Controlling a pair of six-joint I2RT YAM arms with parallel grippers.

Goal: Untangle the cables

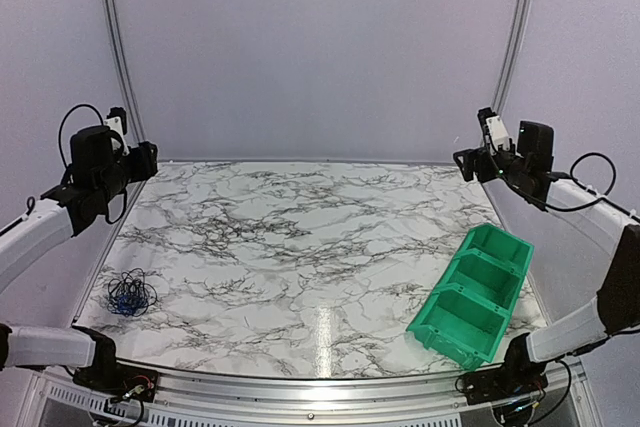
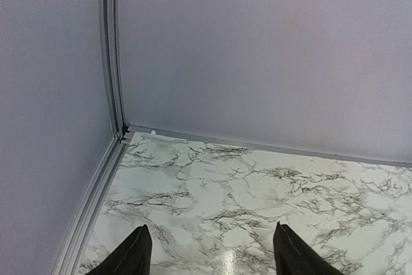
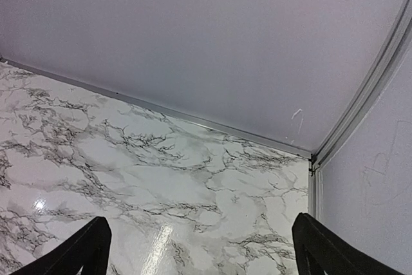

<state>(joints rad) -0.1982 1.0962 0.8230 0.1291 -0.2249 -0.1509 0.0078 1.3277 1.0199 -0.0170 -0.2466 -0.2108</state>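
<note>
1. The left gripper (image 2: 210, 233) hangs high over the far-left corner of the table (image 1: 300, 237). Its jaws are partly apart and hold nothing, which looks like a parked pose.
2. The cables (image 1: 130, 295) lie in a small black-and-blue tangle by the near-left edge. Their crossings are too fine to read, and neither wrist view shows them.
3. The green bin (image 1: 475, 292) sits near-right, its walls hiding part of each compartment.
4. The right gripper (image 3: 200, 223) hovers over the far-right corner, spread wide and holding nothing.
</note>
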